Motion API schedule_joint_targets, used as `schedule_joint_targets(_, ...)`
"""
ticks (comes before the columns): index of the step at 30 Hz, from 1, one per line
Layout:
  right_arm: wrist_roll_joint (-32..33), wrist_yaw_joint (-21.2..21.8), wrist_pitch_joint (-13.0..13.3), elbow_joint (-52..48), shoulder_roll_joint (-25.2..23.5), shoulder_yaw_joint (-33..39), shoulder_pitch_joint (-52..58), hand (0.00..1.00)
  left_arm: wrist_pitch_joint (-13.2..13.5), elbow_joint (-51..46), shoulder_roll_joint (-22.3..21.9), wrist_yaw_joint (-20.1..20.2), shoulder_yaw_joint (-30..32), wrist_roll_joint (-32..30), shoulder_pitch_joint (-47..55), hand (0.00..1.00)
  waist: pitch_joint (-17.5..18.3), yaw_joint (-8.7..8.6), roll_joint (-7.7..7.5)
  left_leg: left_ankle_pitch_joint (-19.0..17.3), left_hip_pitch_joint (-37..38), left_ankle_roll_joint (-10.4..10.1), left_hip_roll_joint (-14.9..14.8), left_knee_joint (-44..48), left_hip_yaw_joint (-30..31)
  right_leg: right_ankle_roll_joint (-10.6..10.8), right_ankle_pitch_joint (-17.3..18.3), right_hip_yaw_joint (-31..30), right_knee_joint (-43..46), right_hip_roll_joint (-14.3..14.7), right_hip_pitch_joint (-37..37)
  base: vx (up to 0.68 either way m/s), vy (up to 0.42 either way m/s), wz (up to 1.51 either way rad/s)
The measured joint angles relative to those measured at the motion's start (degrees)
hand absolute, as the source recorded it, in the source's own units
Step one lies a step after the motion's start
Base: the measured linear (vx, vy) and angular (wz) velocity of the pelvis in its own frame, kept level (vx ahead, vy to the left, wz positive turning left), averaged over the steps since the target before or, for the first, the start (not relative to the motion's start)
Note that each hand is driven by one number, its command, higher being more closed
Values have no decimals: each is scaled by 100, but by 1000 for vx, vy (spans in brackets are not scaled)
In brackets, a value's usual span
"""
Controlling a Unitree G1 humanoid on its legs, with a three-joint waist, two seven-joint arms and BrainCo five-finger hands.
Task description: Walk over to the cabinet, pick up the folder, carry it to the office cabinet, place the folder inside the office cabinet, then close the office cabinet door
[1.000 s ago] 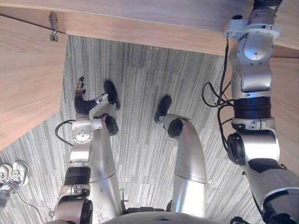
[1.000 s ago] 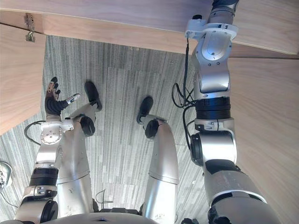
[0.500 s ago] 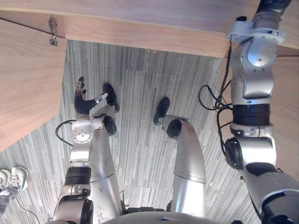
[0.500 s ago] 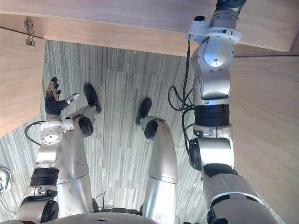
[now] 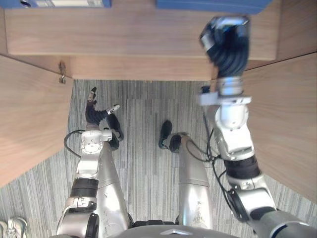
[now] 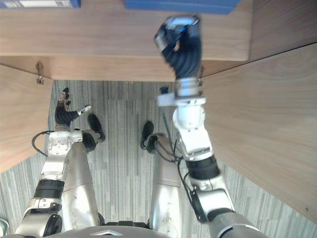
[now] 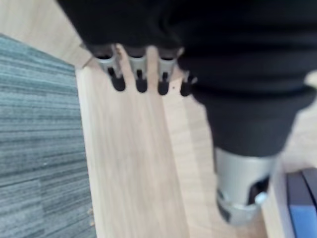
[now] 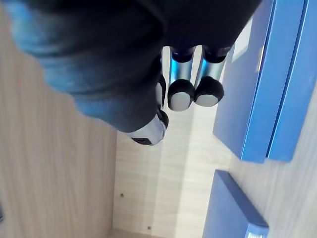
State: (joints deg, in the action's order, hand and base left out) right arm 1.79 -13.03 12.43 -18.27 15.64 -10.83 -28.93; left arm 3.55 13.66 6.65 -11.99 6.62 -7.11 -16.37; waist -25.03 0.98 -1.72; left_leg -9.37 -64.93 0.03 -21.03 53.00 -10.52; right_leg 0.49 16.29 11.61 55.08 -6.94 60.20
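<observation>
Tipped upward since a second ago, the head camera now takes in the cabinet shelf [image 5: 133,44], and the right arm has swung in toward the middle, so the right hand [image 6: 181,44] has come into sight, raised in front of the shelf's front edge. On either side of that hand stand the two open wooden doors. The left door [image 5: 29,124] is well off to the outer side of the hanging left hand, and the right door [image 5: 292,114] is out past the raised arm. Grey striped carpet [image 5: 143,148] lies far below the right hand's fingertips and well below those of the left. A blue folder [image 6: 181,4] lies on the shelf just beyond the right hand's fingertips, apart from them. A second blue folder [image 6: 39,3] lies farther along the same shelf, well away from either hand. In the right wrist view the fingers [image 8: 181,94] sit side by side, loosely bent, with the thumb near them and nothing held, and blue folder faces stand close past their tips. The left hand [image 5: 92,108] hangs over the carpet with its fingers [image 7: 138,74] relaxed and slightly apart, thumb out to the side, empty. A small metal hinge [image 5: 62,72] sits on the left door's edge above those fingers. A person's pale shoes [image 5: 14,227] show on the carpet far behind them.
</observation>
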Motion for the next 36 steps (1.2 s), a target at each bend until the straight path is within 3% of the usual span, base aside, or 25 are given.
schedule_joint_targets(4, -164, 317, 7, -97, -410, -419, 1280, 100, -6, 128, -124, 5, -37, -100, 372, 0, 234, -103, -184, -94, 851, 45, 13, -372, -230, 95, -204, 93, -664, -39, -907, 92, 81, -5)
schedule_joint_targets(8, -426, 668, 16, 149, -804, -623, 2616, 100, -4, 278, -339, 4, -309, -213, 1000, 0, 723, -160, -232, -151, 1849, 49, 207, -859, -419, 173, -293, 149, -1333, -105, -1950, 159, 51, 13)
schedule_joint_targets(14, -1001, 680, 1, 1328, -1169, -436, 3463, 100, 46, 391, -413, 5, -721, -217, 1648, 0, 1279, -167, -232, -193, 3174, -7, 429, -1668, -687, 312, -444, 150, -2319, -108, -3230, 118, 31, 3)
schedule_joint_targets(18, -1557, 637, -72, 2700, -1295, -98, 3513, 100, 99, 1017, -332, 29, -897, -227, 1849, 0, 1554, -204, -215, 55, 4004, -94, 684, -2536, -915, 385, -845, 17, -3282, -44, -3959, 112, 23, -14)
schedule_joint_targets(22, -1568, 604, -267, 3980, -1308, 387, 3355, 100, 112, 1593, -276, 100, -894, -323, 1812, 0, 1646, -321, -162, 451, 4555, -110, 931, -3305, -997, 424, -1385, -29, -4338, 48, -4611, 118, 1, -12)
schedule_joint_targets(27, -1556, 407, -399, 4891, -1309, 975, 3359, 100, 123, 1835, -196, 114, -812, -329, 1930, 0, 1702, -403, -154, 753, 5241, -156, 1201, -4077, -1041, 436, -1719, -142, -5060, 26, -5221, 29, 13, -5)
schedule_joint_targets(28, -1548, 408, -413, 5066, -1310, 1048, 3375, 0, 125, 1961, -202, 114, -767, -330, 1950, 0, 1771, -410, -146, 807, 5328, -142, 1238, -4215, -1069, 441, -1744, -158, -5107, 16, -5237, -44, 8, -11)
schedule_joint_targets(36, -1013, 371, -662, 5985, -1422, 1677, 3537, 0, 60, 2990, -217, 118, -622, -330, 2069, 0, 1995, -421, -118, 1362, 6228, -152, 1680, -5668, -962, 415, -1887, -479, -5477, 2, -5435, -60, 30, -23)
